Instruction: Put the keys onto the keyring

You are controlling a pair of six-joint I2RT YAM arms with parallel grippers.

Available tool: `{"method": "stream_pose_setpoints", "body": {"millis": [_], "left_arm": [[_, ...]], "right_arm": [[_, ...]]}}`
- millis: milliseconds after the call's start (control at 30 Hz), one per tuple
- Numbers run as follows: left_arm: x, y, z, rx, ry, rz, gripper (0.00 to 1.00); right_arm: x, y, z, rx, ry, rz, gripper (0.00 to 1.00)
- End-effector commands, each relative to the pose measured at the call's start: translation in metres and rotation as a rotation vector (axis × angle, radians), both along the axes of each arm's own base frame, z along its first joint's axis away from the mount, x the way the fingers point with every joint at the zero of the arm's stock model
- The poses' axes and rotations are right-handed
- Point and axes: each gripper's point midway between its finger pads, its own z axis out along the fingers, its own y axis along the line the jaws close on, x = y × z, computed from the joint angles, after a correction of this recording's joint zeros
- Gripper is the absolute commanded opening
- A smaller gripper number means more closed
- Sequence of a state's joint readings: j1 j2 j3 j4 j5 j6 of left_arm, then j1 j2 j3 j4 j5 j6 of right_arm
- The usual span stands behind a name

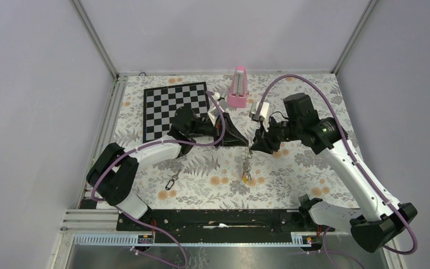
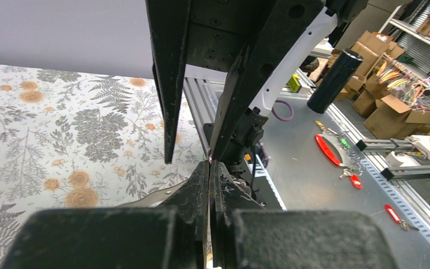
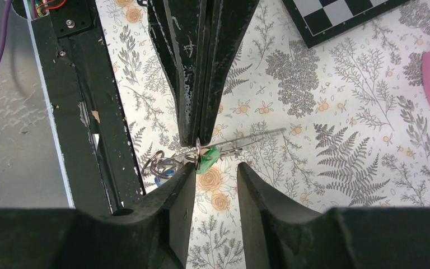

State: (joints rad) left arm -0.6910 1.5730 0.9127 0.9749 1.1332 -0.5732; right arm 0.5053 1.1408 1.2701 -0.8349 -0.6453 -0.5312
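The keyring is a thin grey wire loop, and one strand of it runs right across the floral cloth. A green-tagged key and a blue-tagged key hang on it. My left gripper is shut, its tips pinching the keyring wire beside the green tag. My right gripper is open just in front of that spot, its left finger almost touching the ring, with nothing between the fingers. In the top view both grippers meet mid-table, and the keys dangle below them.
A chessboard lies at the back left, with a pink metronome behind the grippers. A key with a black tag lies on the cloth at the front left. The black base rail runs along the near edge.
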Motion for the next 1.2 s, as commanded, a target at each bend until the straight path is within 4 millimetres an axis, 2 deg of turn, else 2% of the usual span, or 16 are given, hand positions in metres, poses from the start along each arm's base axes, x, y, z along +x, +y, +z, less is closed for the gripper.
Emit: {"method": "stream_pose_setpoints", "body": {"millis": [0,333,533,900,1167], "left_arm": [[-0.017,0.010,0.031,-0.107,-0.085,-0.039,0.00],[-0.018,0.011,0.037,-0.132,-0.072,-0.044,0.00],[-0.019,0.011,0.040,-0.152,-0.054,-0.039,0.00],[-0.015,0.012,0.038,-0.193,-0.013,0.004,0.00],[-0.014,0.012,0.039,-0.209,-0.011,0.009,0.00]], "right_arm": [[-0.002,0.003,0.014,0.057,-0.077,0.037,0.42],[-0.011,0.012,0.009,0.103,-0.036,0.105,0.44],[-0.012,0.015,0.005,0.117,-0.022,0.117,0.38],[-0.014,0.022,0.010,0.175,0.014,0.131,0.15],[-0.020,0.025,0.003,0.213,0.067,0.148,0.12]]}}
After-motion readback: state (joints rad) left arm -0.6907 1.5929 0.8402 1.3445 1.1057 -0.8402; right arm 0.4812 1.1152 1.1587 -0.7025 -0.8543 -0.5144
